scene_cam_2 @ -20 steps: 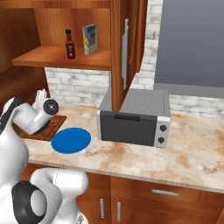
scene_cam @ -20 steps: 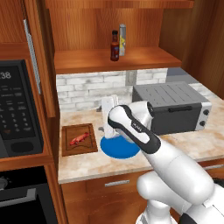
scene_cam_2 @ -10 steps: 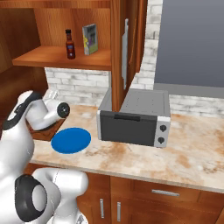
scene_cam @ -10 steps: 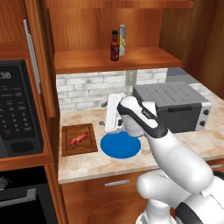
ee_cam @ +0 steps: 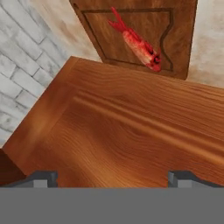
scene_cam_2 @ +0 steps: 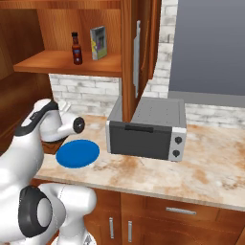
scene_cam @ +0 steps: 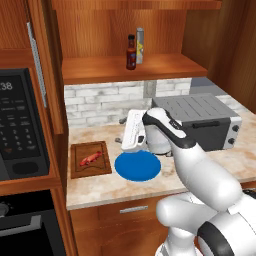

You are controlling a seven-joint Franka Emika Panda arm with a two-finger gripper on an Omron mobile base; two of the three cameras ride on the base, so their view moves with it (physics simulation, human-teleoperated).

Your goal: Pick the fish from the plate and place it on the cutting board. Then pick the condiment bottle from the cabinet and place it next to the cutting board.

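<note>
Fish [scene_cam: 90, 159] lay on the cutting board [scene_cam: 90, 159] at the left end of the counter, slanted across it w/ tail toward one corner; hand view showed it inside the grooved border [ee_cam: 166, 48], so the first half of the job looked done. Plate [scene_cam: 138, 166] sat bare just beside the board, blue and flat, directly under the arm.

Gripper [scene_cam: 121, 131] hung above the gap btwn plate and board, jaws spread about as wide as they go, holding nothing. Its fingertips [ee_cam: 41, 178] stood far apart at the bottom of the hand view, w/ only wood panel between them. Wrist was tipped so the hand camera looked at the wooden side panel and the board beyond, not at the shelf, prob. because the arm was midway in reorienting.

Condiment bottle [scene_cam: 131, 52] stood upright on the cabinet [scene_cam: 130, 67] shelf, well above the gripper, standing apart from a flat grey box [scene_cam: 140, 45] w/ yellow mark. That neighbour leaves room for the grasp, though I'd judge the approach should come from the bottle's free side. Toaster oven [scene_cam: 200, 120] sat to the right, clear of the path.
</note>
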